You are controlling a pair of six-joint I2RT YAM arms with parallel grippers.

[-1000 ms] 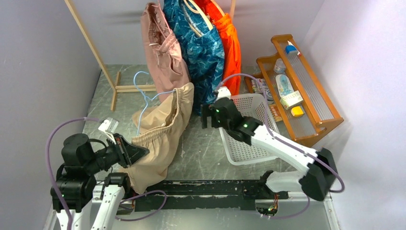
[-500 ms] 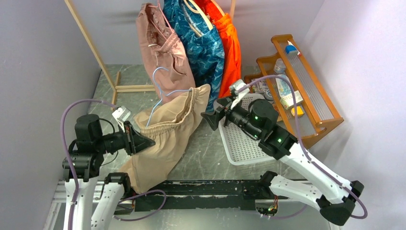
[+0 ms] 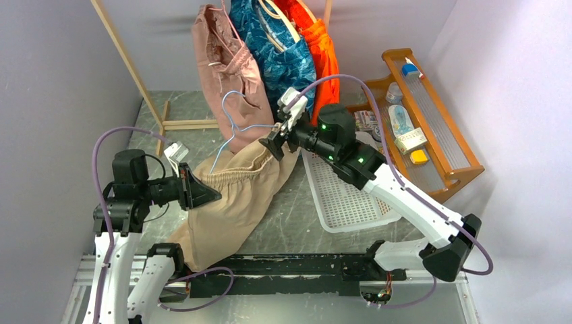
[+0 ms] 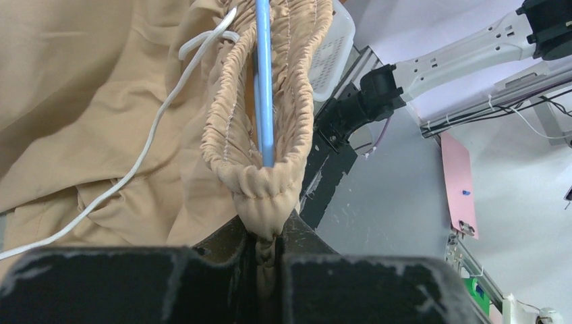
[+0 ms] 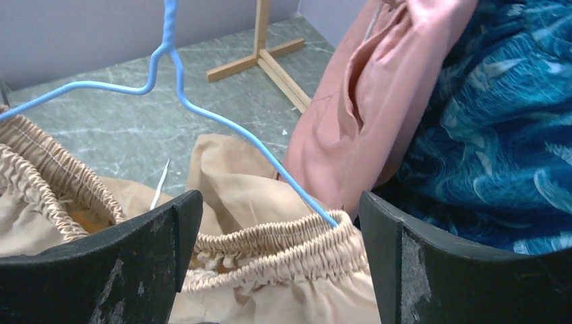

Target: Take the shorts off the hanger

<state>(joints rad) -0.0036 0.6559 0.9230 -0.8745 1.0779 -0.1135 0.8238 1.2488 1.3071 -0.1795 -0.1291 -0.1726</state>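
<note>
Tan-beige soft fabric shorts (image 3: 233, 202) are stretched over the left part of the grey table (image 3: 283, 223). Their long axis is the gathered waistband. It runs from the left gripper (image 3: 202, 194), low and near, up to the right gripper (image 3: 275, 142), farther back. The legs fall toward the near edge. A thin blue wire hanger (image 3: 233, 125) sits inside the waistband with its hook pointing up, and its lower part is hidden in the cloth.

The left arm is raised with its wrist level, and its fingers are pressed together on the waistband's left end. The right arm reaches far across to the left. Its fingers (image 5: 155, 256) are spread on both sides of the other end; whether they touch the cloth I cannot tell.

Behind, dusty pink shorts (image 3: 226, 67), blue leafy-patterned shorts (image 3: 283, 61) and bright orange shorts (image 3: 326, 61) hang with their tops cut off from view.
</note>
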